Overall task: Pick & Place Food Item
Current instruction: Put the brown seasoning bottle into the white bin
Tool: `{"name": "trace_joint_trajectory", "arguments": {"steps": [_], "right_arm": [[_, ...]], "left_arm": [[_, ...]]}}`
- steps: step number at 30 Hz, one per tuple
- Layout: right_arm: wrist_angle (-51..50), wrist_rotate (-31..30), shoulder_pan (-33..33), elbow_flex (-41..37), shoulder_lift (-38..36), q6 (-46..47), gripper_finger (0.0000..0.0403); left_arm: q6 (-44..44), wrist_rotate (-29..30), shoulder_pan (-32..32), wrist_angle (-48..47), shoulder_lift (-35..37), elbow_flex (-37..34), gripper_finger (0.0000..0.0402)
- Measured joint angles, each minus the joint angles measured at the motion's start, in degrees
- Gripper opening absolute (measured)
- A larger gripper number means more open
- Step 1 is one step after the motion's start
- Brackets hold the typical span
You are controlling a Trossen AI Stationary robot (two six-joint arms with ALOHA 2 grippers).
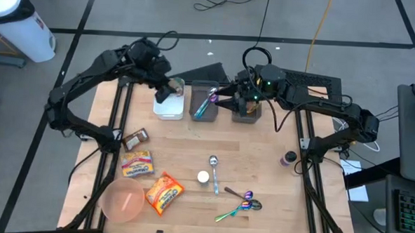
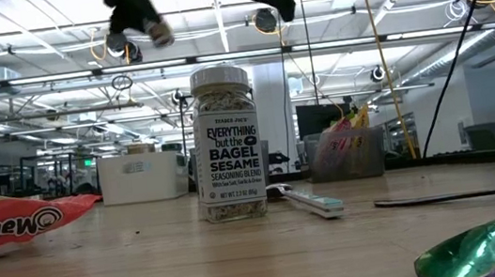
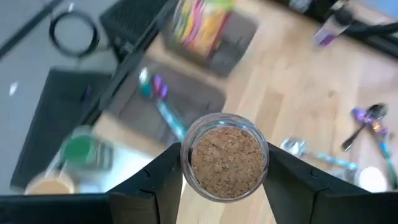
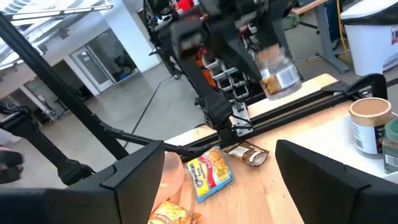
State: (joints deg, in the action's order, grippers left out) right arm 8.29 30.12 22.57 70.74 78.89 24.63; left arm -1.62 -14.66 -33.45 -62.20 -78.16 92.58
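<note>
The left pincer (image 1: pixel 168 92), pinching a spice jar (image 3: pixel 227 163), hung over the white bin (image 1: pixel 169 106), nearer than the spread right pincer (image 1: pixel 226 95).

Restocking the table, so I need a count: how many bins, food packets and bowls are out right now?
bins: 3
packets: at least 4
bowl: 1
Total: at least 8
</note>
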Motion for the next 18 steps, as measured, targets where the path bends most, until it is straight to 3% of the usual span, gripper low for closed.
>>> {"name": "trace_joint_trajectory", "arguments": {"steps": [8,18], "right_arm": [[0.0,-0.3,0.0,0.0,0.0,0.2,0.0297],[0.9,-13.1,-2.5,-1.0,0.0,-0.5,0.0297]], "left_arm": [[4.5,3.2,-2.9,6.4,9.5,-18.6,0.0189],[12.6,4.8,-2.4,10.6,15.7,-34.3,0.0189]]}}
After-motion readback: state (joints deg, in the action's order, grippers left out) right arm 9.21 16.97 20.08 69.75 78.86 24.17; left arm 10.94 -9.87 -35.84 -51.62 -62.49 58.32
